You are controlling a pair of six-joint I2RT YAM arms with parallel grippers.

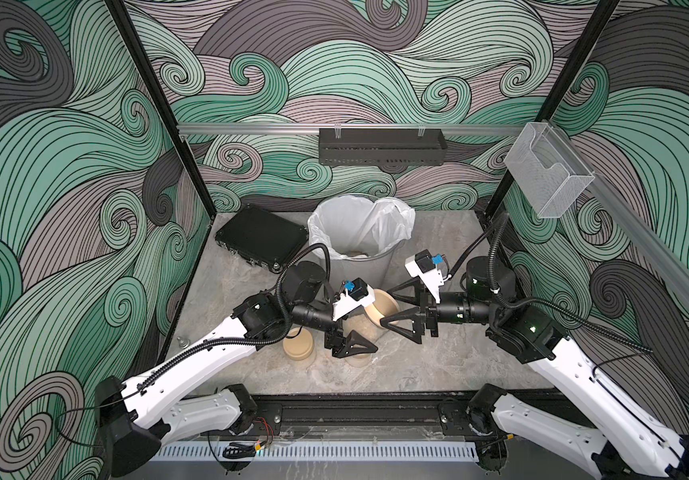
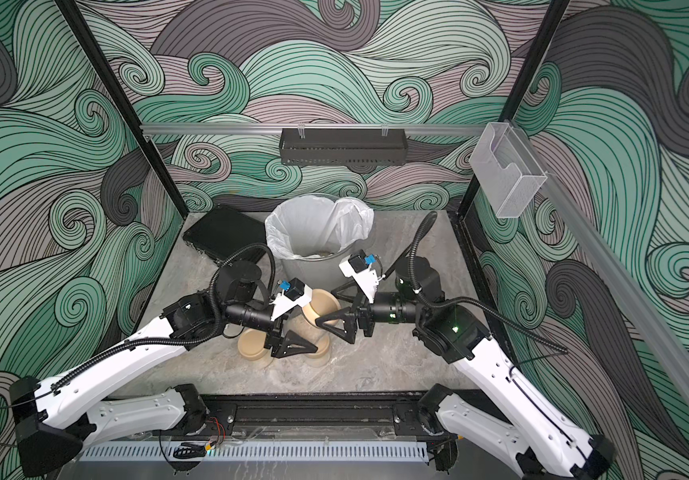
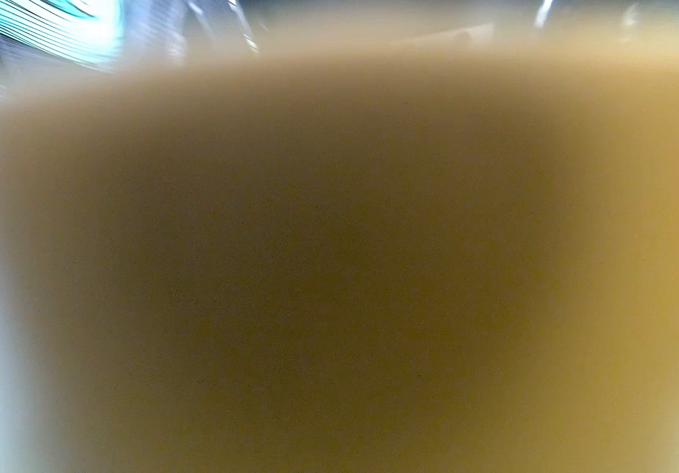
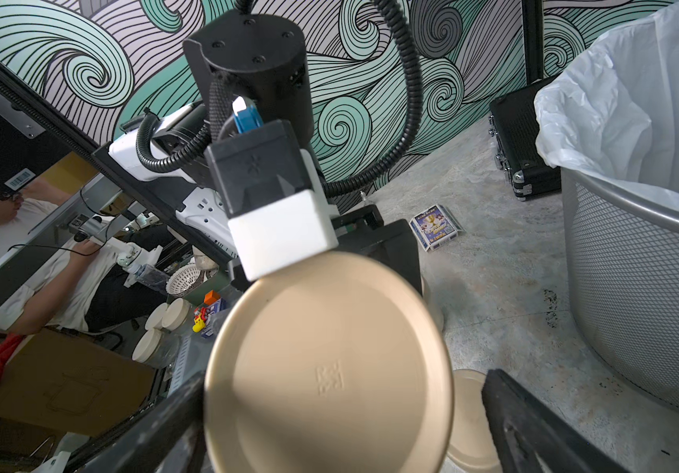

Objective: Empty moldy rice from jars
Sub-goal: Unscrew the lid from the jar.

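Nearest, well in front of the wastebasket (image 1: 370, 270): 2 jars upright on the table (image 1: 438, 365), tan lids on. Exposed jar (image 1: 298, 343) in plain sight, half-hidden jar (image 1: 358, 359) partly under the left gripper (image 1: 355, 336).

Just above those 2, also in front of the wastebasket: left gripper clamped on the clear body of a tilted jar (image 2: 307, 328), raised off the table, its lid (image 4: 329, 352) turned toward the right gripper (image 1: 386, 308). Moldy rice (image 1: 365, 326) banked inside against the clear wall. Left wrist view nothing but a tan blur.

Right gripper spread wide, holding nothing, 1 finger on each side of the lid. In the right wrist view, 1 finger (image 4: 174, 417) at the lid's rim, the other clear of it.

Farther back, the wastebasket itself: silver mesh, white liner (image 1: 347, 224), pale grains (image 1: 353, 252) heaped at the bottom. Beside the wastebasket, by the back wall, a black case (image 1: 261, 239).
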